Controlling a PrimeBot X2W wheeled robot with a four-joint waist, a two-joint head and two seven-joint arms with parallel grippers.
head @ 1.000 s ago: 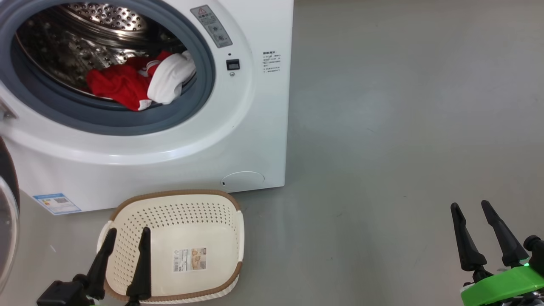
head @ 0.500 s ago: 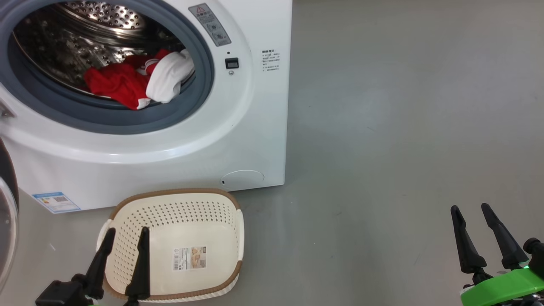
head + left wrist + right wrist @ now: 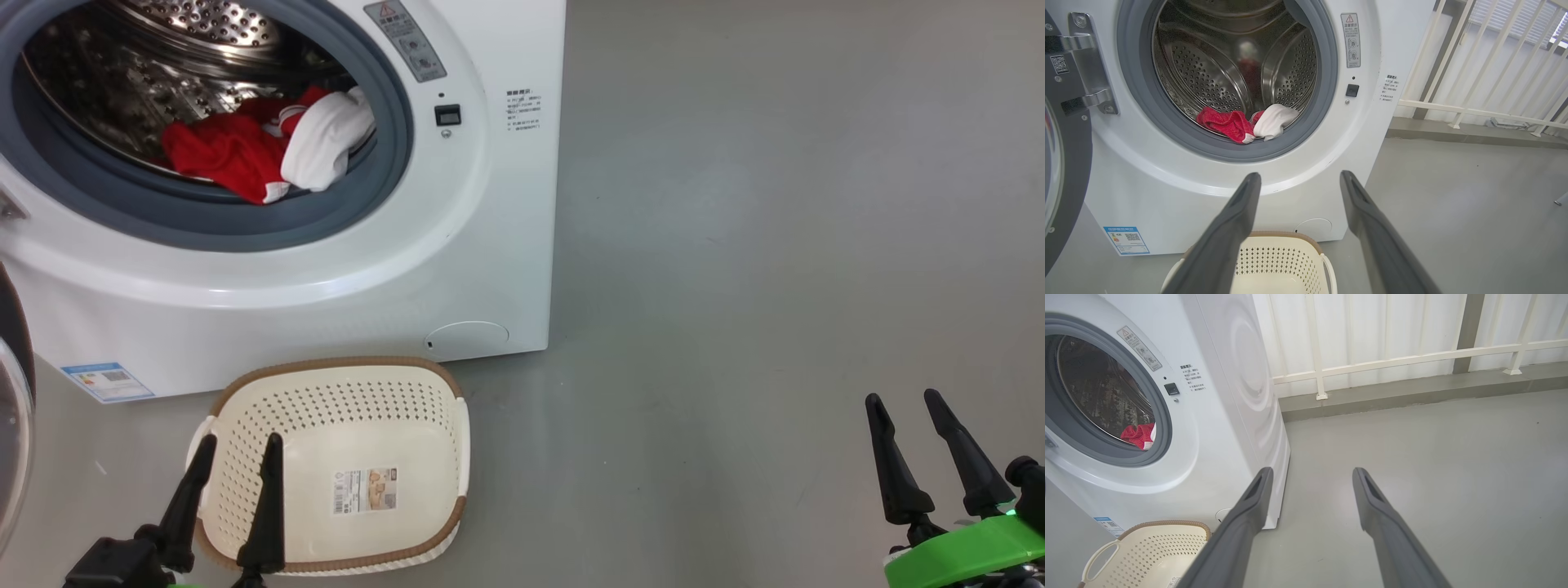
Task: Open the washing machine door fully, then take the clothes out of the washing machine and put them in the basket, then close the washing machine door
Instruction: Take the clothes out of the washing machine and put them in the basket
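Dark two-fingered left gripper (image 3: pixel 239 441): 7 o'clock in head view, long tapered fingers spread wide, tips toward 12, nothing held. Dark two-fingered right gripper (image 3: pixel 902 398): 4 o'clock, fingers likewise apart, empty, leaning toward 11; bright green plastic wrist housing (image 3: pixel 963 547) beneath.

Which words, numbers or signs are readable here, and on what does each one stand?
Grey sticker on the washing machine: red warning triangle; text too small.
Print right of the door opening: blurred.
Blue label low on its front: QR code; text too small.
Sticker on the washing machine door: QR code.
Paper label in the basket: too small.
Nothing can be quoted.
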